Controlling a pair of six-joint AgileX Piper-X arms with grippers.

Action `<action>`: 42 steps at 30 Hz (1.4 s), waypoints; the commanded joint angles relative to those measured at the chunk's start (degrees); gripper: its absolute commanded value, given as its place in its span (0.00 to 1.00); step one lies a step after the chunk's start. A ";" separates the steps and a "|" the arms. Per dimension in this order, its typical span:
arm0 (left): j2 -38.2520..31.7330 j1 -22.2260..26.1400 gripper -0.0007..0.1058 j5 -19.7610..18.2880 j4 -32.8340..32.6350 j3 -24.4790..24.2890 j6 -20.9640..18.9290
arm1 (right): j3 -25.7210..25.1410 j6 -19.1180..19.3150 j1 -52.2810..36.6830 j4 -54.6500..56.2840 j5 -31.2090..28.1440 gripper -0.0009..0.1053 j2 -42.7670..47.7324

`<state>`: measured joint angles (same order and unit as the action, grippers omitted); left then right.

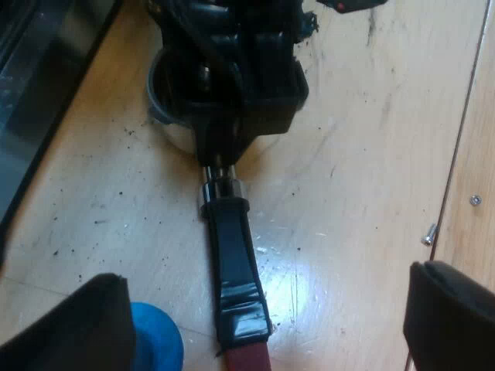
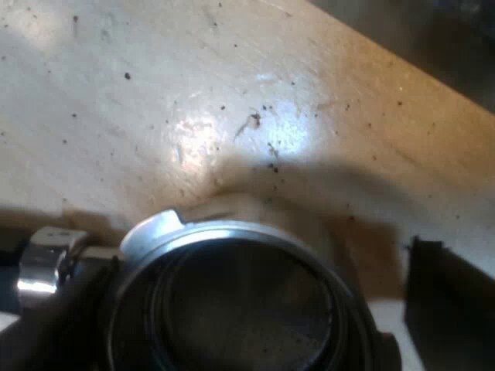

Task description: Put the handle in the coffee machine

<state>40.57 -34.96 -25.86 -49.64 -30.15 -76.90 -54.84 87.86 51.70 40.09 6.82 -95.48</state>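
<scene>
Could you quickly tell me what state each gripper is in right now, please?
Left gripper: open, straddling the holder's handle, holding nothing.
Right gripper: open over the holder's basket, holding nothing.

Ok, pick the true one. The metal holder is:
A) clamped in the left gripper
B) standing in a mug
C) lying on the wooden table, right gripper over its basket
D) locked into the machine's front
C: the metal holder lies on the wooden table. Its red-ended handle runs between the fingers of the open left gripper without touching them, and the right gripper is over its basket.
</scene>
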 commanded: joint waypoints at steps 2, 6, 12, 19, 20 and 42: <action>0.00 -0.19 0.70 -0.71 0.23 -0.17 1.32 | -0.54 0.71 -0.10 1.15 0.77 0.28 0.42; 0.00 -0.19 0.70 -0.71 0.23 -0.17 4.04 | -0.54 -3.06 -0.10 3.98 0.89 0.01 1.75; 0.00 -0.19 0.70 -0.89 0.23 -0.17 8.62 | -0.54 -9.60 -0.10 9.56 0.49 0.01 6.53; 0.00 -0.19 0.70 -0.88 0.18 -0.17 8.60 | -0.54 -13.37 0.10 12.73 -0.57 0.01 13.36; 0.00 -0.19 0.70 -0.88 0.18 -0.17 8.60 | -0.54 -13.72 0.10 13.05 -0.56 0.01 14.39; 6.44 -0.19 0.70 -2.33 4.87 2.37 11.59 | -0.54 -17.83 1.97 14.31 1.76 0.01 23.28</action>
<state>47.04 -34.96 -27.13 -45.71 -27.64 -65.47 -54.74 70.39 53.66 55.08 7.52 -73.14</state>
